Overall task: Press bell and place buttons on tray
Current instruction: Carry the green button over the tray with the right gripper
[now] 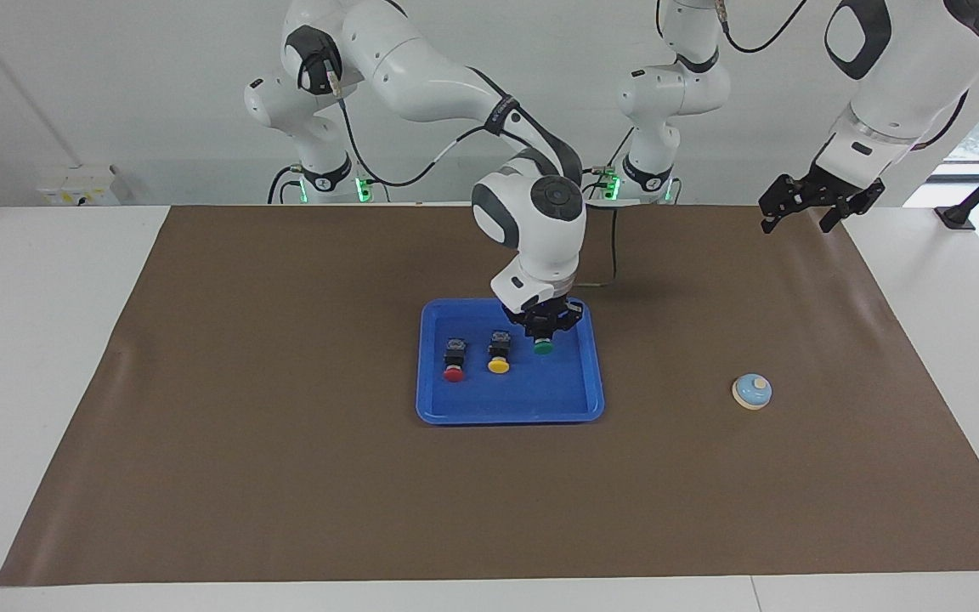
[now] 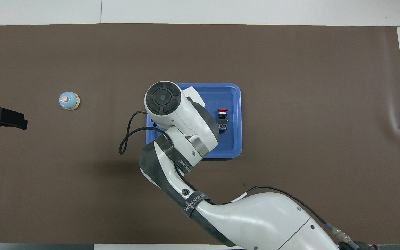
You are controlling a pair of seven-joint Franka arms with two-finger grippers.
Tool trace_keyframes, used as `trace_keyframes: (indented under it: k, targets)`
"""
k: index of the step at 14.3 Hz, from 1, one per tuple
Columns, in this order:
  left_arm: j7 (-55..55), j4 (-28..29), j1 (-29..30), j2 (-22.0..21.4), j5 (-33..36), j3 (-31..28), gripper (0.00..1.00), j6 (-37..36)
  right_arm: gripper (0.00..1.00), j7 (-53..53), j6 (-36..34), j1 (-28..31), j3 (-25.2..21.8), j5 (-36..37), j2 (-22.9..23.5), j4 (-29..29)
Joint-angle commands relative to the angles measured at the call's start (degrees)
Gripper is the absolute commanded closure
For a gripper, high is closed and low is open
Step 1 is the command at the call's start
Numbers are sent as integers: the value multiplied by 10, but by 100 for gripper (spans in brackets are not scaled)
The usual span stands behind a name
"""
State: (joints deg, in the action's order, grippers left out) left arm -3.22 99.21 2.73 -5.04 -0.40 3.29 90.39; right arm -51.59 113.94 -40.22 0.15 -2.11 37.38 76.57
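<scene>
In the overhead view the right arm hides the yellow button, green button and its own claw.

The tray lies mid-table. In it two buttons lie side by side, a third button held above the tray toward the left arm's end. The bell sits on the mat, well apart, toward that end.

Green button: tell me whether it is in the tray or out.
Out. The green button is held above the blue tray, beside the yellow button, with the right gripper at it.
</scene>
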Motion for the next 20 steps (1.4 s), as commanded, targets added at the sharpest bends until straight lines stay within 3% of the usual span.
trace_keyframes:
  k: [1, 7, 8, 9, 14, 20]
  targets:
    - [-2, -6, 2, -1, -5, 0, 0, -6, 100, -23, 29, -22, -6, -10, 18, 8]
    - [-2, -6, 2, -1, -5, 0, 0, -6, 100, -39, 41, -16, -6, -9, 23, 12]
    - [-2, -6, 2, -1, -5, 0, 0, -6, 75, -56, 43, -17, -6, -8, 23, 13]
    - [-2, -6, 2, -2, -5, 0, 0, -6, 1, -71, 45, -19, -7, -8, 23, 13]
    - [-2, -6, 2, -1, -5, 0, 0, -6, 0, -76, -2, -6, -11, -8, 2, 6]
    - [-2, -6, 2, -1, -5, 0, 0, -6, 0, -34, -76, 94, -10, -7, -79, 5]
